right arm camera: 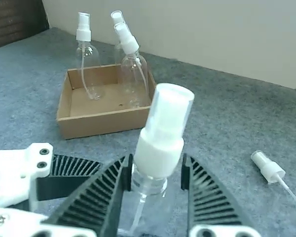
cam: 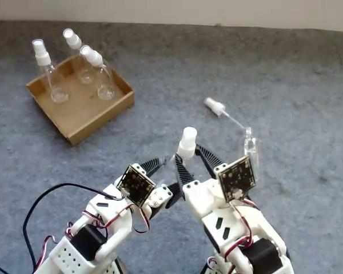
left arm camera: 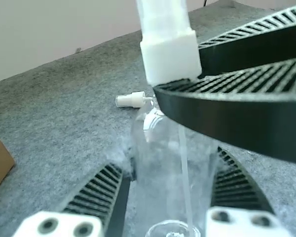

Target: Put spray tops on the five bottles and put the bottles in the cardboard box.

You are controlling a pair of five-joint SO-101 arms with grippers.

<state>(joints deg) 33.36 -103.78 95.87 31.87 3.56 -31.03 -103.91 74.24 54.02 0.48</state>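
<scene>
A clear bottle (left arm camera: 163, 163) stands upright between the two arms, with a white spray top (cam: 187, 141) on its neck. My left gripper (left arm camera: 170, 192) is shut on the bottle's body, one finger on each side. My right gripper (right arm camera: 155, 180) is part open around the spray top's (right arm camera: 163, 128) collar; its black fingers (left arm camera: 227, 113) cross above the left gripper. The cardboard box (cam: 97, 120) sits at the far left and holds three bottles (cam: 97, 74) with spray tops on. Another bottle (cam: 250, 145) stands open, without a top, to the right of the right arm.
A loose spray top (cam: 215, 107) with its long tube lies on the grey carpet beyond the open bottle, also in the wrist views (right arm camera: 267, 168) (left arm camera: 130, 99). A black cable (cam: 40, 205) loops beside the left arm. Carpet between the box and the arms is bare.
</scene>
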